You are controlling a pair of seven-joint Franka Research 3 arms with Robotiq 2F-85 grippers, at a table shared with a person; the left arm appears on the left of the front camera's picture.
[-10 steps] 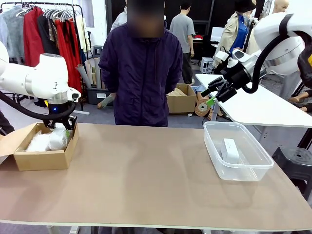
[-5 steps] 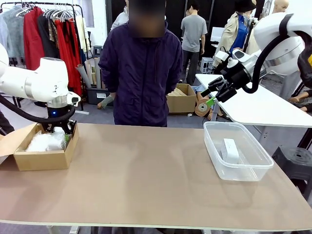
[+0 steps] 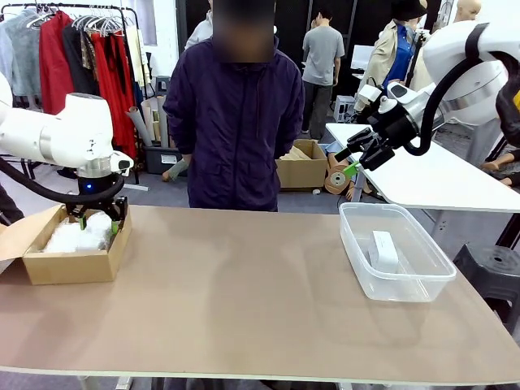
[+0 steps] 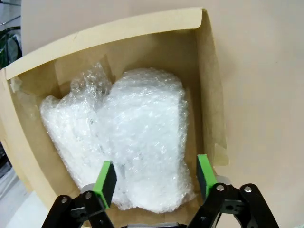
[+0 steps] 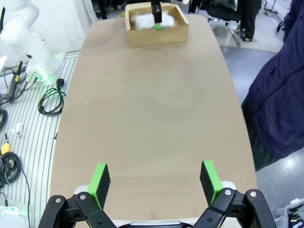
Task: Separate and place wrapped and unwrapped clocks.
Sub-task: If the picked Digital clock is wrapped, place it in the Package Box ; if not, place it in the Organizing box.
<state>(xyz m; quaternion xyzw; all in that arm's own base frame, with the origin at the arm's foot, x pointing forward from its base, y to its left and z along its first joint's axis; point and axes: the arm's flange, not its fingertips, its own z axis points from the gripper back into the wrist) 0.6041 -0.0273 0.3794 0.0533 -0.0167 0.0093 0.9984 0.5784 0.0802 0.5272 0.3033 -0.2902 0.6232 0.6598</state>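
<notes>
Bundles of wrapped clocks [image 4: 137,142] lie side by side in the cardboard box [image 4: 209,109] directly beneath the left hand [image 4: 154,178], its pads spread astride the nearer bundle's long axis without gripping, while the right hand [image 5: 154,178], wide and empty, hangs well apart.

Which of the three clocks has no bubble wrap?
The smooth white clock in the clear plastic bin; both clocks in the cardboard box are wrapped.
</notes>
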